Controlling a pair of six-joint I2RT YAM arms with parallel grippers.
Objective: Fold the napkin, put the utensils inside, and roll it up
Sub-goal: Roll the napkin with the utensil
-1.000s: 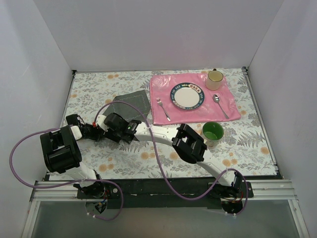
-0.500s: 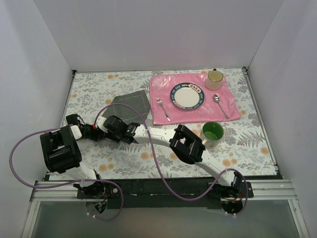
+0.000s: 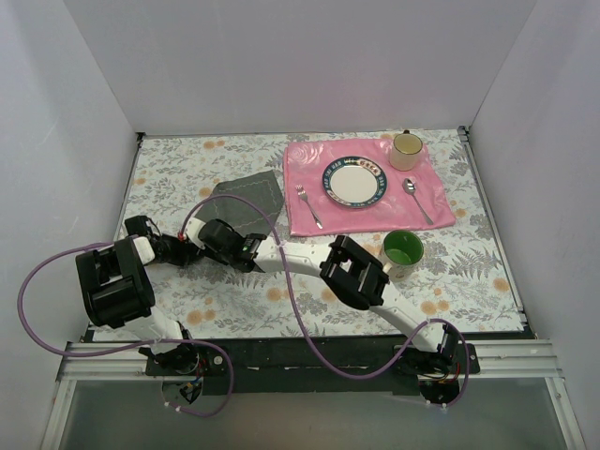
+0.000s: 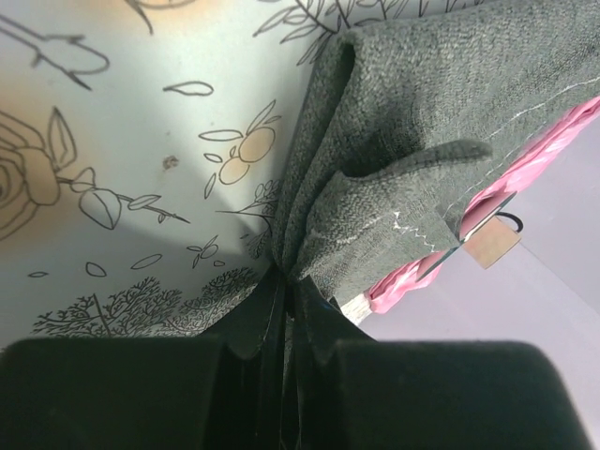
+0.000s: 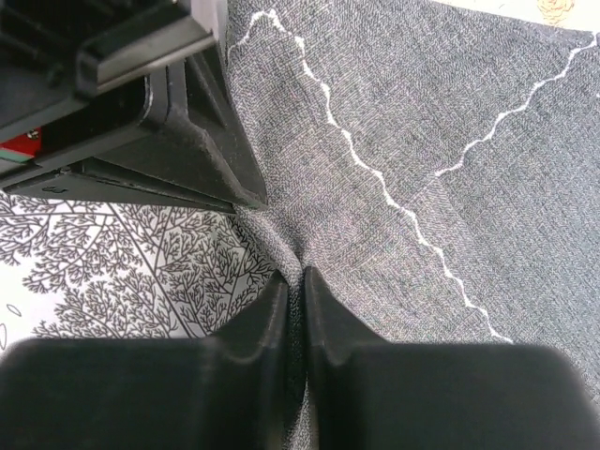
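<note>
Napkin (image 3: 248,197), dark grey w/ white stitching, lies creased on floral table cover (image 3: 178,169) left of center, its right edge just beside the left edge of the pink placemat (image 3: 309,217). Both arms meet at the cloth's near-left corner. The left gripper (image 4: 286,281), fingers pressed together, pinches a bunched fold of napkin, the fabric rising in soft ridges beyond the tips. The right gripper (image 5: 300,281), fingers likewise squeezed tight, nips the grey cloth right next to it, w/ the left gripper's black body close alongside in the right wrist view. The placemat sits toward the table's far-right corner. On it are a white plate w/ dark patterned rim (image 3: 328,183) at center, fork (image 3: 308,206) to the plate's left, spoon (image 3: 415,198) to its right, and a cream mug (image 3: 406,150) at the mat's far-right corner. Green cup (image 3: 403,249) stands off the mat, just beside its near edge.
</note>
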